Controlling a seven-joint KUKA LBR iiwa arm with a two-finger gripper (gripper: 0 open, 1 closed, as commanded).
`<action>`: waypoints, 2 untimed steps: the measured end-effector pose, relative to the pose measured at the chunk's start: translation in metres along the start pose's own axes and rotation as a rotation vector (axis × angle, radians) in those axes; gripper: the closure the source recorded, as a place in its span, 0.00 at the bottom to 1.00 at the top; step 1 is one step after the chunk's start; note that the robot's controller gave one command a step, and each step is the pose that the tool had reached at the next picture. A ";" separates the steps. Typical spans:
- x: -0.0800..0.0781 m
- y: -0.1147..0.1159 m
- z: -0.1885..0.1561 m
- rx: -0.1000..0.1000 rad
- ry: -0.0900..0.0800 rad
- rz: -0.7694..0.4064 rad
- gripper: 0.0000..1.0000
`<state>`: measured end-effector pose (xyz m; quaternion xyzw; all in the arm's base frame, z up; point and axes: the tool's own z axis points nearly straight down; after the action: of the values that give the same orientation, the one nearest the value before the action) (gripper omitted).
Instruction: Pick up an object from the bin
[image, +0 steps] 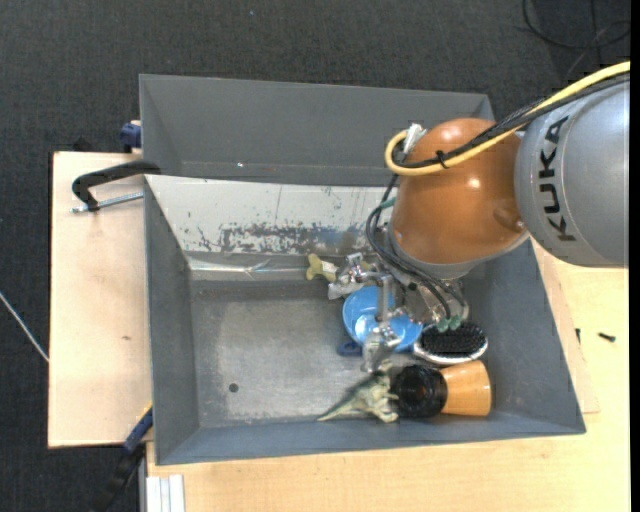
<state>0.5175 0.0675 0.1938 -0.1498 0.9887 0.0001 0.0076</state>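
Camera view has a blue round thing (357, 316), perhaps a small cup or lid, lying right of the middle of the grey bin (250, 395). The gripper (384, 335) stands directly over its right side, with its lower end down at the level of the blue surface.

Just beside the blue thing on the right is a black oval hairbrush (452, 343), close enough that the two may be touching. Nearer the front wall, an orange cylinder with a black cap (462, 390) lies on its side. A small green toy lizard (365, 400) sits just beside that cap, below the gripper. A small pale thing (318, 266) lies apart from these by the back wall.

The main risk, as I judge it, is the crowding. A grip made here could catch the rim of the hairbrush along with the blue thing, or slide off the blue thing's rounded, smooth-looking side and nudge it into the lizard. A lift with a poor hold would likely drop it back among its neighbours. The bulky orange cover (455, 190) on the wrist also hangs close to the bin's right wall, which leaves little room to shift sideways.

Whether the gripper is spread or pressed together I cannot tell — its lower end merges with the blue thing and the wrist cables. Nothing is visibly pinched in it, so I would not call the blue thing held; contact looks likely but is not certain.
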 end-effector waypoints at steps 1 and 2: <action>-0.011 -0.005 0.072 -0.001 0.019 0.388 0.00; 0.039 -0.057 0.070 -0.003 -0.001 0.264 0.00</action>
<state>0.4976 0.0018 0.1231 -0.0182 0.9998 0.0025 0.0078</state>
